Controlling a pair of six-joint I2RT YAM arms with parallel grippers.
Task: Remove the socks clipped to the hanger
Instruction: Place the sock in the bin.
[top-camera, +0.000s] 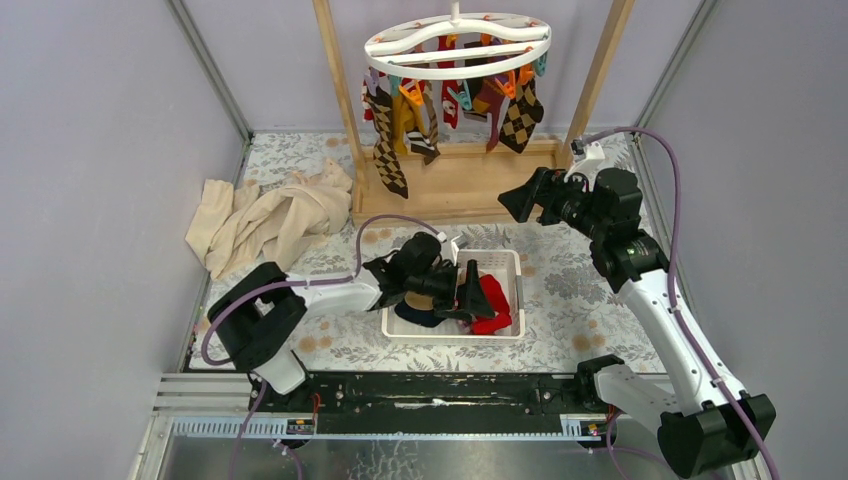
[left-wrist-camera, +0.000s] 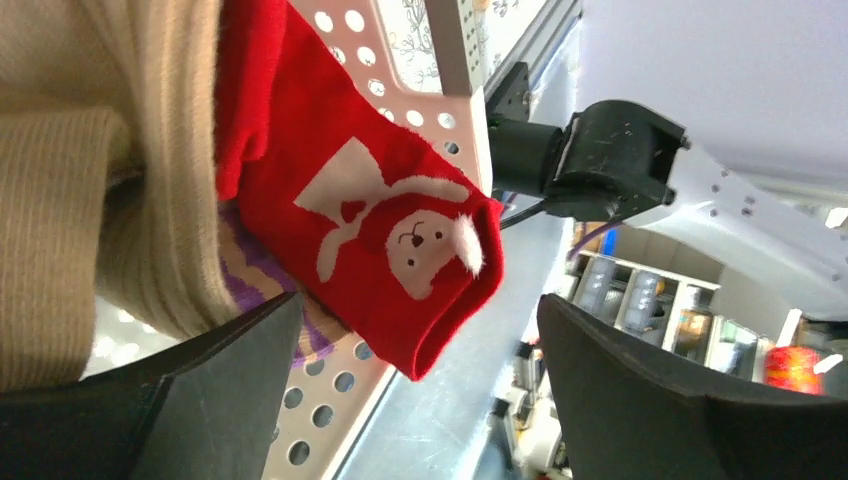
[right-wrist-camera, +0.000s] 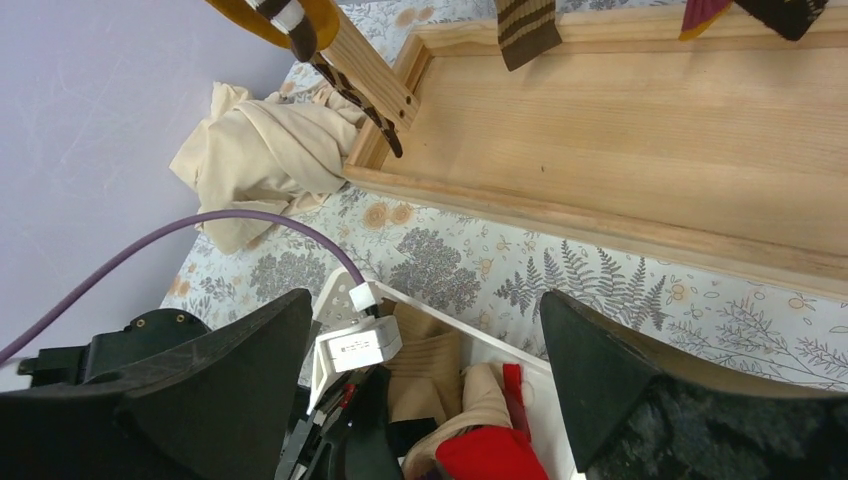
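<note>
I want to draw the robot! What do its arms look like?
The left arm and right arm have white links and chunky black joints. A purple cable loops along each. The fingers are black pointed wedges.

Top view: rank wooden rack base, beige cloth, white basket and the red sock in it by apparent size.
Largest: wooden rack base
Next: beige cloth and white basket, about alike; I would not rank them
Smallest: red sock, partly hidden
</note>
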